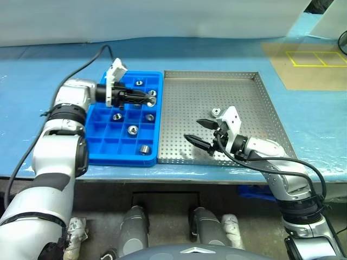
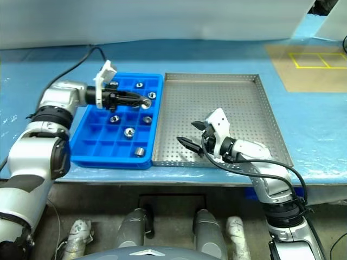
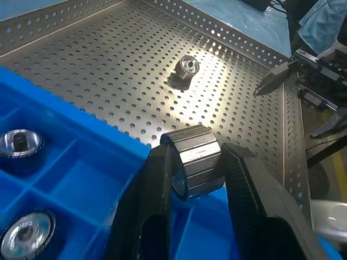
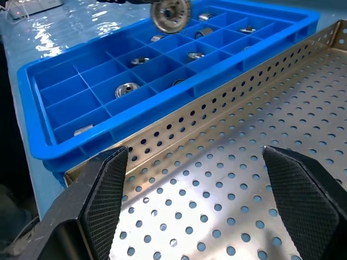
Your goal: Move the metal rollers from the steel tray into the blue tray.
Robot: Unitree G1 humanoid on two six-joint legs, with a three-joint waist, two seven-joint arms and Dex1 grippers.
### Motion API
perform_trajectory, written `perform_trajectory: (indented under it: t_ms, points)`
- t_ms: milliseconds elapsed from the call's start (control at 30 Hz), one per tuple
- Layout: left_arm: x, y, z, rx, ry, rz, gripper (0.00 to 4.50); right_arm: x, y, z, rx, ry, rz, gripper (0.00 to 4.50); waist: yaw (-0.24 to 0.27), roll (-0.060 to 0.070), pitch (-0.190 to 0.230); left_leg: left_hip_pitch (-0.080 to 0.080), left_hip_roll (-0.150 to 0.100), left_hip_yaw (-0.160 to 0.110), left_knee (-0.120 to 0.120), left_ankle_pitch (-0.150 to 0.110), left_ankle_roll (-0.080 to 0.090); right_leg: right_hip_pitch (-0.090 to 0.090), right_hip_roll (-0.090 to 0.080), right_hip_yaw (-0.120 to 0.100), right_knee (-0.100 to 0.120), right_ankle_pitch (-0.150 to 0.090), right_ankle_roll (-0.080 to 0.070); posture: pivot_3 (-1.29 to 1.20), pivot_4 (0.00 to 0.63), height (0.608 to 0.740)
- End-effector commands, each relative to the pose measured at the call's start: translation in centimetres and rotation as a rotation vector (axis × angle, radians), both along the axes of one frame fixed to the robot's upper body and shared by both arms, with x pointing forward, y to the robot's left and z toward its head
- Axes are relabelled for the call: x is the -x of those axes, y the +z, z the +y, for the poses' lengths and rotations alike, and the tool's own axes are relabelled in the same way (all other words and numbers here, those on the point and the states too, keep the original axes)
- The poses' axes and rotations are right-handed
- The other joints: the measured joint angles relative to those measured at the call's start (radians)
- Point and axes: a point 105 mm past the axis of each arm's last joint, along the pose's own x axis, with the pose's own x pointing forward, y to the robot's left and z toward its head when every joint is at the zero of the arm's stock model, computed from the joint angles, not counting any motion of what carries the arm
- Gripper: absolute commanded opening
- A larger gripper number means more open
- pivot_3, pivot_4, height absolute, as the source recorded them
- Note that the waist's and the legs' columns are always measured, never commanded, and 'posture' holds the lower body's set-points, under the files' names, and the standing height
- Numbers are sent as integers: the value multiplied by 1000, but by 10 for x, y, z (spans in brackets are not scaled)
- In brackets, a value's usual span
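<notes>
Rollers are sitting in both trays, and one is being carried. In the left eye view the left gripper is reaching in from the left of the frame, pointing toward the right, over the upper right part of the blue tray. Its two black fingers are clamping a metal roller between them; the left wrist view is showing that roller's ribbed side pinched between the pads, above the blue tray's edge next to the steel tray.

Inside the blue tray several rollers are lying in separate compartments: one near the top, one in the middle left, one beside it to the right, one lower down and one near the bottom edge.

The steel tray is lying just right of the blue tray, their edges touching, in the centre of the frame. A single roller is resting on its perforated floor, near the middle.

The right gripper is hovering over the lower middle of the steel tray, pointing left, with its jaws standing wide apart and nothing between them. That loose roller is lying just beyond its upper finger.
</notes>
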Motion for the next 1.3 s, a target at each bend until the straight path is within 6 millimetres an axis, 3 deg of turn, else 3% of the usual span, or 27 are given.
perform_trajectory:
  t_ms: [33,167,267,400,567,767,1067,1200,1300]
  points:
    - [19,13,12,7,-24,-31,1056,1,12,12,-24,62,-48,4086,5,0,0,1,1,1,0,1,-1,0,0,0,1,0,0,-193,150,740]
    - [39,10,29,-6,32,-16,1056,1,11,20,-24,111,-43,4086,20,0,0,1,3,7,0,3,-5,-2,2,-1,5,0,0,-145,150,740]
    - [57,-5,46,-60,78,13,1056,-2,9,26,-21,147,-35,4086,26,0,0,3,6,8,-1,5,-8,-2,4,-1,7,0,0,-102,150,740]
    - [61,-24,65,-103,207,51,1056,-5,8,36,-23,188,-34,4086,33,0,0,6,6,9,-5,6,-11,-2,5,-1,7,0,0,-69,150,740]
    - [78,-42,78,-145,234,99,1056,-5,6,44,-24,227,-33,4086,39,-1,0,5,7,9,-5,7,-12,-2,5,-1,8,0,0,-54,150,740]
    - [89,-63,75,-205,202,139,1056,1,5,50,-44,245,-16,4086,51,-1,0,5,7,9,-6,7,-12,-3,7,-1,8,0,0,-73,150,740]
    - [73,-79,66,-240,238,125,1056,3,9,49,-51,222,-29,4086,50,-1,-1,8,8,10,-6,8,-13,-2,7,1,10,0,0,-100,150,740]
    - [58,-77,65,-235,294,88,2340,2,9,47,-49,211,-32,4086,50,-1,-1,10,7,10,-5,8,-14,-2,7,3,14,0,0,-107,150,740]
    - [63,-74,65,-225,257,103,3252,2,9,46,-48,208,-32,4086,52,-1,-1,14,7,11,-4,9,-15,-2,7,6,21,-1,0,-110,150,740]
